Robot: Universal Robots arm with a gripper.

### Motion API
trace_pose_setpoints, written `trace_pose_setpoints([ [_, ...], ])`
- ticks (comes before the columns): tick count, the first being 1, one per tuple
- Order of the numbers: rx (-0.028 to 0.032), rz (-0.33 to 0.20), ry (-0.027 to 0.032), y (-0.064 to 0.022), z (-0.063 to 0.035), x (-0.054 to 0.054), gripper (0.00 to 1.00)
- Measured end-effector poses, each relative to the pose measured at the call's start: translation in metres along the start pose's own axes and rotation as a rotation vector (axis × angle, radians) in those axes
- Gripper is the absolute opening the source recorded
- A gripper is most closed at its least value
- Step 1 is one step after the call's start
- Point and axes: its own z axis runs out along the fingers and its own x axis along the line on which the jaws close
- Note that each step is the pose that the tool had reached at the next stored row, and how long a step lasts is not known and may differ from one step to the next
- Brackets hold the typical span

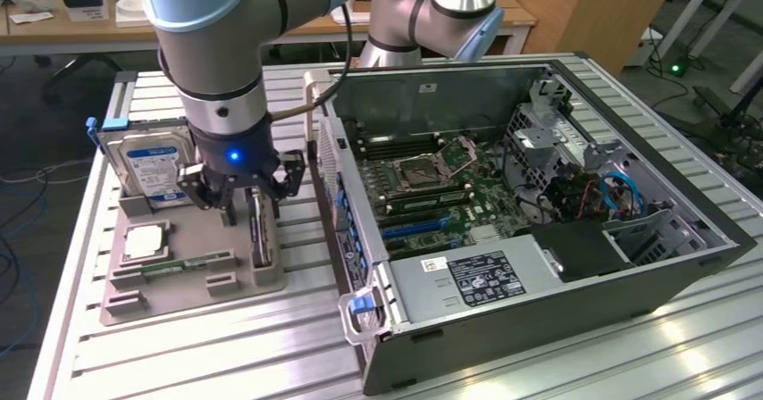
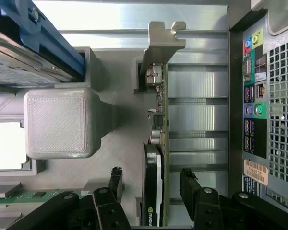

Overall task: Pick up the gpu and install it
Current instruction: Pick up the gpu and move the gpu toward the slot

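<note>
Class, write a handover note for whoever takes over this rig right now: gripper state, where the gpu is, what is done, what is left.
The gripper is open and straddles the gpu, with a gap on each side.
The gpu stands on edge in the holder tray, to the exterior view's left of the open computer case.
Done: gripper lined up over the card.
Left: nothing is held yet; the gpu is not grasped, lifted or installed.

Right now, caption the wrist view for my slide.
Open tool straddles the upright gpu standing in its gray holder, beside the computer case.
</note>
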Motion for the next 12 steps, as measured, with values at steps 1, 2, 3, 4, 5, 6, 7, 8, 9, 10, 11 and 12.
trace_pose_setpoints([
  [1, 0.0, 0.0, -0.0001, 0.0001, 0.0008, 0.0, 0.6],
  [2, 0.0, 0.0, 0.0, 0.0003, 0.0017, 0.0, 0.6],
  [3, 0.0001, 0.0, 0.0, 0.0009, 0.0026, 0.0002, 0.6],
  [4, -0.0001, 0.0, -0.0001, 0.0013, 0.0036, 0.0002, 0.6],
  [5, -0.0001, 0.0, -0.0001, 0.0015, 0.0047, 0.0001, 0.6],
  [6, -0.0001, 0.0, -0.0002, 0.0017, 0.0058, 0.0001, 0.6],
  [7, 0.0, 0.0, 0.0, 0.0017, 0.0071, 0.0001, 0.6],
  [8, -0.0001, 0.0, -0.0001, 0.0018, 0.0086, 0.0003, 0.6],
  [9, 0.0, 0.0, 0.0, 0.0021, 0.0098, 0.0004, 0.6],
  [10, -0.0001, 0.0, -0.0001, 0.0021, 0.0107, 0.0003, 0.6],
  [11, 0.0, 0.0, 0.0001, 0.0021, 0.0107, 0.0004, 0.6],
  [12, 0.0001, 0.0, 0.0001, 0.0021, 0.0107, 0.0003, 0.6],
])
